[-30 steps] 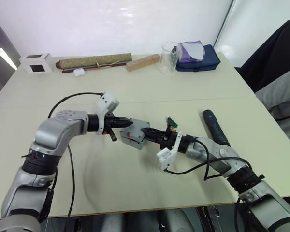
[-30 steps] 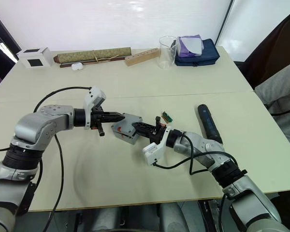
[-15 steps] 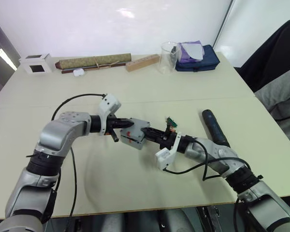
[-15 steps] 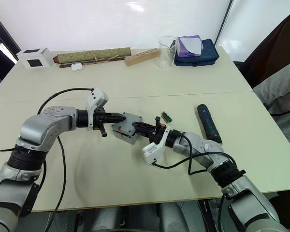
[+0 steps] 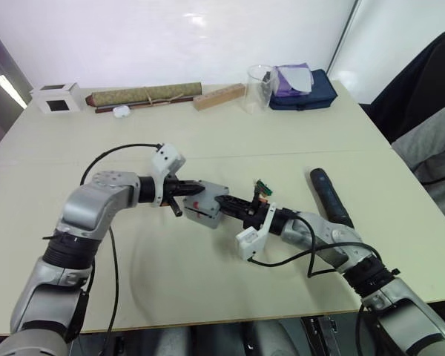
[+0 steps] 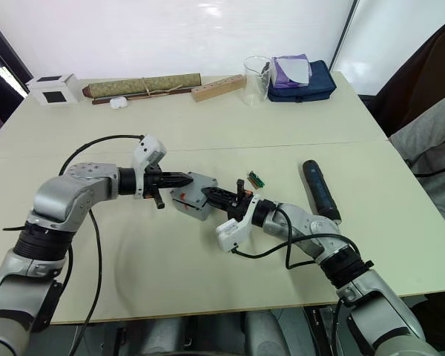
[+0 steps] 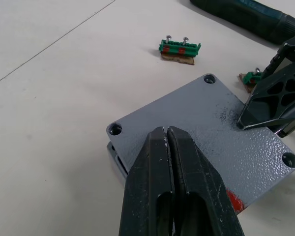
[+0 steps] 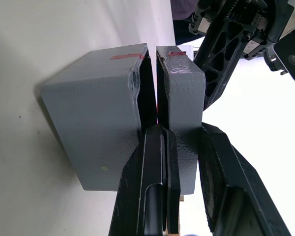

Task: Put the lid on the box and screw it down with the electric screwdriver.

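No readable writing or brand anywhere. The only marks are red strips on the box [image 8: 96, 118] and on the lid [image 7: 201, 132].

Lid sits on top of the box at mid-counter [image 5: 208, 289], with a thin dark gap between them in the right wrist view — not fully seated. Three corner screw holes show in the left wrist view; the fourth corner is hidden behind the left claw [image 7: 168, 147].

Left claw: fingers pressed together, gripping nothing, tips resting on the lid top.

Right claw [image 8: 179, 147]: clamped on the lid's edge — one finger in the gap, the other on the lid's outer face.

Electric screwdriver [image 5: 328, 194] lies on the counter beyond the right arm, well apart from the box; its tip is hard to make out. Small green screw blocks [image 7: 179, 48] lie just beside the box.
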